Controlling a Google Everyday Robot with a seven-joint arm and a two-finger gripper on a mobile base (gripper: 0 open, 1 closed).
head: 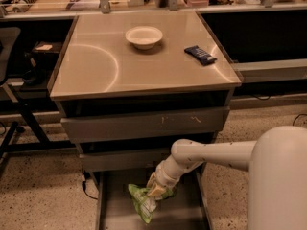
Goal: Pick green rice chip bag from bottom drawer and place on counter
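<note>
Light-green crumpled foil: the green rice chip bag (143, 204), at 6 o'clock in our view, over the floor of the open bottom drawer (184, 214); its print is too small for us to read; gripper (157, 189) clamped on its upper edge, at its 1 o'clock; counter (96, 71) carries a white bowl (144, 35) at 12 o'clock and a dark blue wrapper (200, 54) at 3 o'clock.

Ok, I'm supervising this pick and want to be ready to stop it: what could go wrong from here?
The gripper meets the chip bag only at its top edge, low in the bottom drawer; the bag may slip. Lifting out, the arm could catch the drawers above. On the counter, the bowl and wrapper narrow the landing space.
</note>
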